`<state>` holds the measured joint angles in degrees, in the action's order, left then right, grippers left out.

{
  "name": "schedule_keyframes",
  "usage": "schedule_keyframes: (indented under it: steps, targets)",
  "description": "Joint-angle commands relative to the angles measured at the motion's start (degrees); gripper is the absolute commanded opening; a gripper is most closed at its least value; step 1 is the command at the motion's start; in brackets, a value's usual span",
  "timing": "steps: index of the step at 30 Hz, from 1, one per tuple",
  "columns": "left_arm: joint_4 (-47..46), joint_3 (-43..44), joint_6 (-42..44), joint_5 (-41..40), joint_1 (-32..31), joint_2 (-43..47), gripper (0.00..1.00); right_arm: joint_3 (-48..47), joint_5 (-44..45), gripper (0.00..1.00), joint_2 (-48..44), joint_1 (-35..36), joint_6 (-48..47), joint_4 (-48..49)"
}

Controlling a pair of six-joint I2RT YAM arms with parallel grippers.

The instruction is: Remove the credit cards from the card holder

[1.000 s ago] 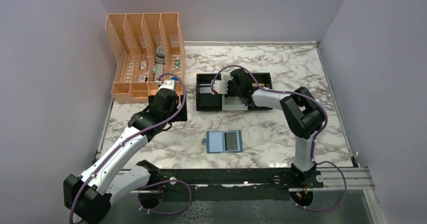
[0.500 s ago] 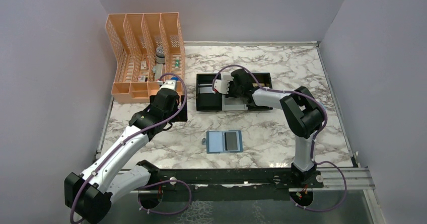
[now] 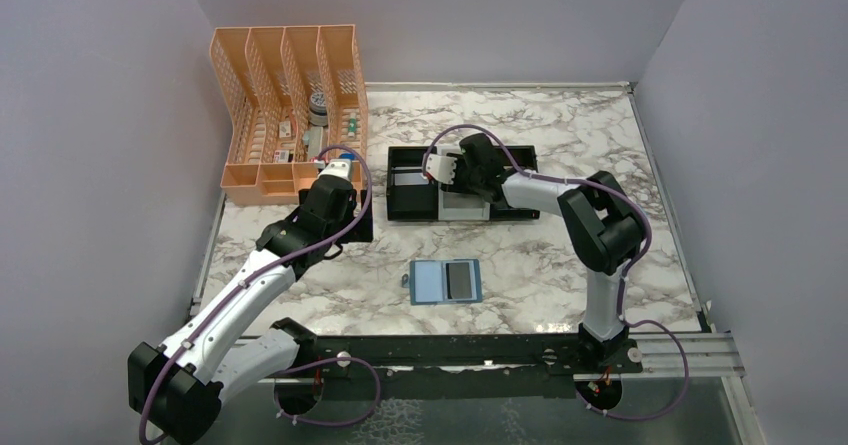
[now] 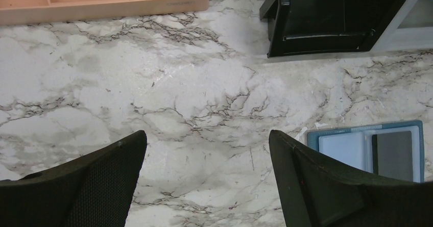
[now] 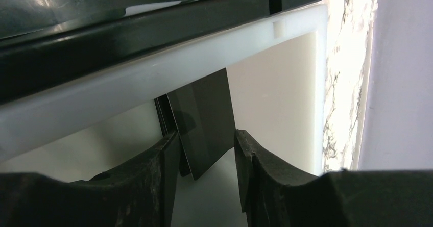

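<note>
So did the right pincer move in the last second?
Yes, slightly: the right pincer drew toward the far rim of the black tray.

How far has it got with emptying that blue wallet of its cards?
Roughly two thirds. Done: a silver-grey card lies in the tray's left compartment. In hand: the right gripper straddles a dark card standing in the tray's white middle section; whether it is gripped or released I cannot tell. Left: one remaining card sits in the open card holder.
</note>
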<state>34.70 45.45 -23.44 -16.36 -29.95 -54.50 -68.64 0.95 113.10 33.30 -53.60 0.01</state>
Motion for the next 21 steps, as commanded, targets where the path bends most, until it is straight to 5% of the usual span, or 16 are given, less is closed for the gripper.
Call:
schedule_keyframes:
  steps: [1, 14, 21]
  targets:
    - [-1.40, -0.54, 0.59, 1.11, 0.33, 0.36, 0.92, -1.15, -3.15, 0.45, -1.93, -0.16, 1.46, 0.08]
    - [-1.43, -0.60, 0.41, 0.89, 0.34, 0.99, 0.92, -1.14, -5.83, 0.51, -4.76, -0.69, 6.86, 1.86]
    - [-1.40, -0.62, 0.41, 0.71, 0.34, 1.29, 0.92, 6.86, -8.15, 0.48, -13.76, -1.48, 33.25, 13.66]
